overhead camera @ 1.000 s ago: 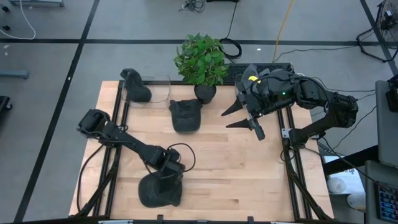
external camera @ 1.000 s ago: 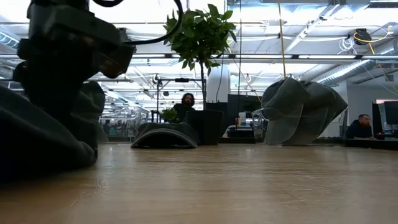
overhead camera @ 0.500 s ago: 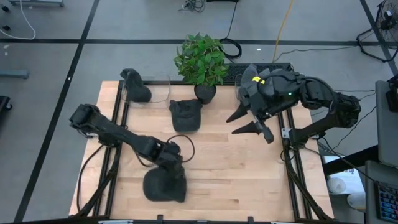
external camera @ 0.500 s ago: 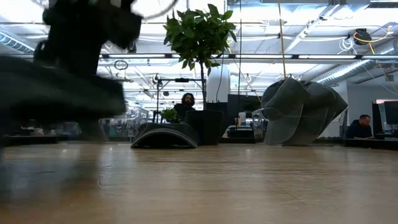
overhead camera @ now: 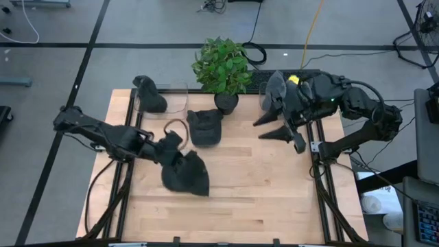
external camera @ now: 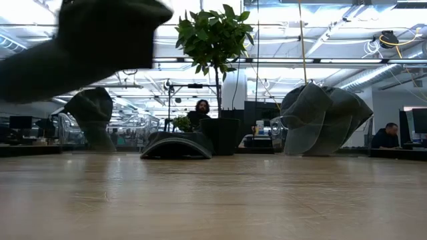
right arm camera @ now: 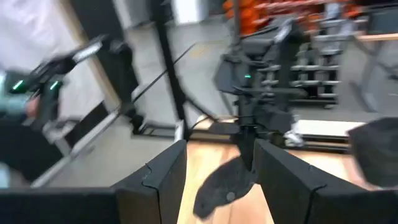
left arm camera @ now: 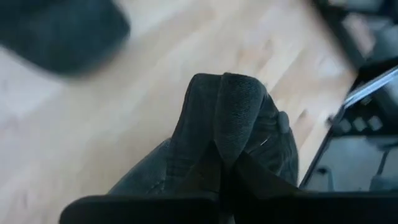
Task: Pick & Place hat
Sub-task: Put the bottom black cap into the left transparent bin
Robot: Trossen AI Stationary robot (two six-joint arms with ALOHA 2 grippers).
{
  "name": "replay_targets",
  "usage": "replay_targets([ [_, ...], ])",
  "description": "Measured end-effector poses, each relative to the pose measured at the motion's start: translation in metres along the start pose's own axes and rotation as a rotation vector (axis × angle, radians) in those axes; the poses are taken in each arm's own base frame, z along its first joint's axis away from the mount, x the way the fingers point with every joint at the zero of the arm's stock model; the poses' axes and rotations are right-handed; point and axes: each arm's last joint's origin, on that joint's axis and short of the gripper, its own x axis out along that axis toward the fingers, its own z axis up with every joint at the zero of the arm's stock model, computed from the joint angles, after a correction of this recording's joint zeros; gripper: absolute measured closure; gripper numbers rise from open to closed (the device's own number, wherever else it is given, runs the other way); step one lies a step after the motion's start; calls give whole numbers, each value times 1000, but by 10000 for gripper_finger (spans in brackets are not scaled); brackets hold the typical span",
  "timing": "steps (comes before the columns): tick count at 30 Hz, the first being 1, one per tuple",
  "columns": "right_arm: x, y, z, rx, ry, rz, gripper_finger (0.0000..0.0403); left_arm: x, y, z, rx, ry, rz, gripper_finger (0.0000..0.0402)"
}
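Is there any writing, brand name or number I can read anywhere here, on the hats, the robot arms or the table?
None can be read.
Hat held in the left pincer: no lettering shows.
Hat by the plant: no legible mark.
Right pincer, table: no text shows.

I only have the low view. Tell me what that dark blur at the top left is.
Observer: It is a dark hat held by the left gripper, lifted off the table.
Operator: Confirm the grip.
Observer: In the left wrist view the fingers are shut on a fold of the hat.
Operator: Give me the right arm.
Observer: The right gripper is open, hovering near the table's far right edge, beside the potted plant.
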Motion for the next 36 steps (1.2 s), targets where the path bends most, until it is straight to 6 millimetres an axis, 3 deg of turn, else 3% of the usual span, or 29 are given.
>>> replay_targets([
  [6, 11, -7, 4, 67, -56, -117, 199, -26, 5, 17, 60, -145, -83, 395],
  [14, 20, -9, 5, 64, -81, -115, 95, -55, 5, 41, 160, -350, -253, 395],
  [18, 24, -10, 13, 43, -159, -100, 63, -66, 4, 52, 208, -439, -324, 395],
  [24, 22, -9, 21, 78, -247, -81, 61, -79, 2, 67, 279, -599, -385, 395],
  [31, 20, -10, 28, -100, -309, -108, 64, -91, -3, 81, 334, -780, -437, 396],
  [36, 19, -12, 30, -121, -338, -218, 64, -97, -2, 89, 357, -872, -427, 396],
])
